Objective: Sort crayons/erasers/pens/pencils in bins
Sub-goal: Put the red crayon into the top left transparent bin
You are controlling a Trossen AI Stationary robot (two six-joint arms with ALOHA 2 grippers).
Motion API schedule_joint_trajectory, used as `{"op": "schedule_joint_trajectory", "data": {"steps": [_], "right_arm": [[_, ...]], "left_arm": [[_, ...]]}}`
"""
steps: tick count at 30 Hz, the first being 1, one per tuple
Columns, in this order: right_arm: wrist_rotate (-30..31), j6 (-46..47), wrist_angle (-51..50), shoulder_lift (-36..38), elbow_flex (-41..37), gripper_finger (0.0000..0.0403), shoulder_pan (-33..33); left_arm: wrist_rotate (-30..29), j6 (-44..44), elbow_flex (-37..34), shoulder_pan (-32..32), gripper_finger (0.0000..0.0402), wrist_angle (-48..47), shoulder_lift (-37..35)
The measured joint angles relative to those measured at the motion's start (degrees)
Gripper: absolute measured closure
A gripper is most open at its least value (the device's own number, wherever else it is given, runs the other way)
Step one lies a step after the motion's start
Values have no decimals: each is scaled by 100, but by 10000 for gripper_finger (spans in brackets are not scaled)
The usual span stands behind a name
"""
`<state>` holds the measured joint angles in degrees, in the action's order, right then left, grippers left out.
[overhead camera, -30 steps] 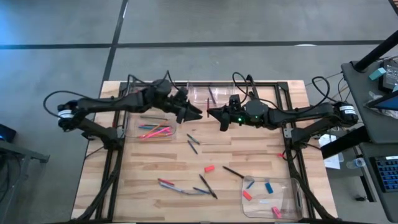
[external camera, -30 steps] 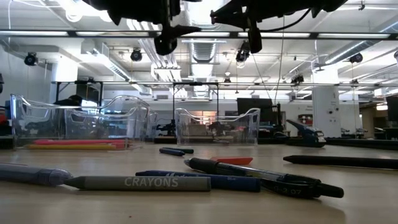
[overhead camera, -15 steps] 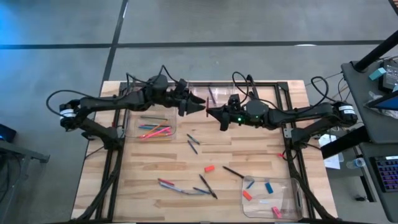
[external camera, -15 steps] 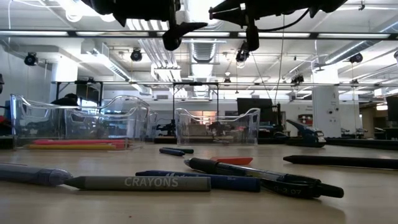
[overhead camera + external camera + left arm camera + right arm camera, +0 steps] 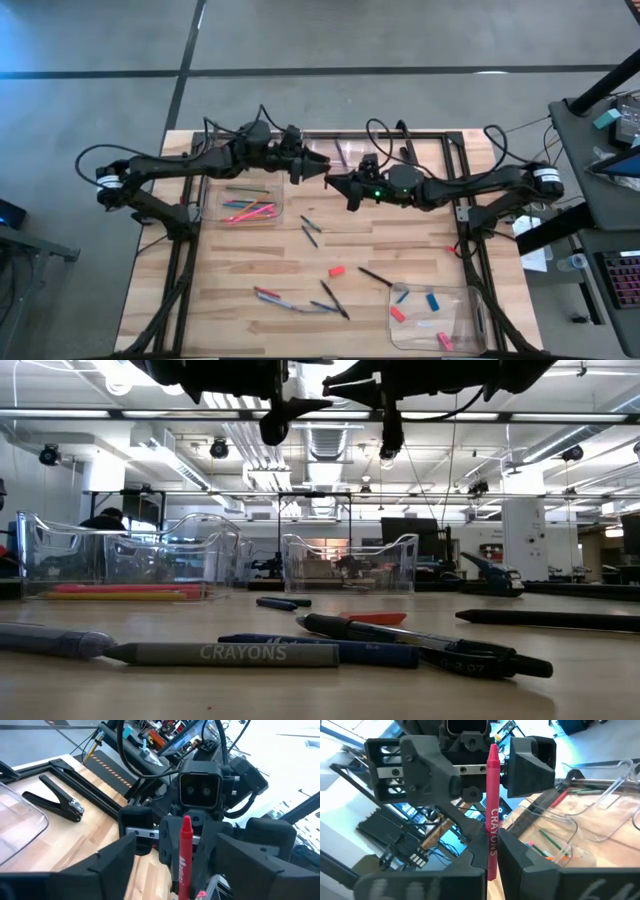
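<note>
The right hand (image 5: 338, 182) grips a red crayon (image 5: 492, 810) between closed fingers, the stick standing up past the fingertips with its point toward the left hand (image 5: 322, 168). The left hand's fingers (image 5: 530, 762) stand wide apart on either side of the crayon's tip, not touching it. Both hands meet in mid-air above the desk (image 5: 400, 240), near its 12 o'clock edge, just off the clear bin (image 5: 340, 150) there, which holds a few dark sticks.

At 9 o'clock from the hands, a second bin (image 5: 212, 212) holds pink, orange and green crayons. At 5 o'clock on the desk, a third bin (image 5: 470, 330) holds blue and red-orange erasers (image 5: 432, 301).

Loose on the desk: two dark pens (image 5: 310, 232) below the hands, one red-orange eraser (image 5: 337, 270) near the middle, a black pen (image 5: 375, 276) beside it toward 3 o'clock, and more pens (image 5: 333, 298) with a pink-ended stick (image 5: 268, 294) toward 6 o'clock. In the low view a grey crayon (image 5: 222, 653) lies nearest the camera.
</note>
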<state>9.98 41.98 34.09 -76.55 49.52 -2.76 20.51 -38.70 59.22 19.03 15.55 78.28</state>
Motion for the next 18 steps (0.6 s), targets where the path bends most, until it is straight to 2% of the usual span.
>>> {"op": "schedule_joint_trajectory", "data": {"steps": [6,11,13,18], "right_arm": [[-9,4,46,-84,0,390,0],[59,-5,94,-84,0,383,-28],[37,117,88,-84,0,365,-71],[61,80,75,-84,0,273,-93]], "left_arm": [[-31,-2,-11,0,243,0,-2],[-24,-271,-13,0,346,6,-2],[-8,-253,-13,0,383,4,-7],[57,-214,0,110,387,-2,-58]]}}
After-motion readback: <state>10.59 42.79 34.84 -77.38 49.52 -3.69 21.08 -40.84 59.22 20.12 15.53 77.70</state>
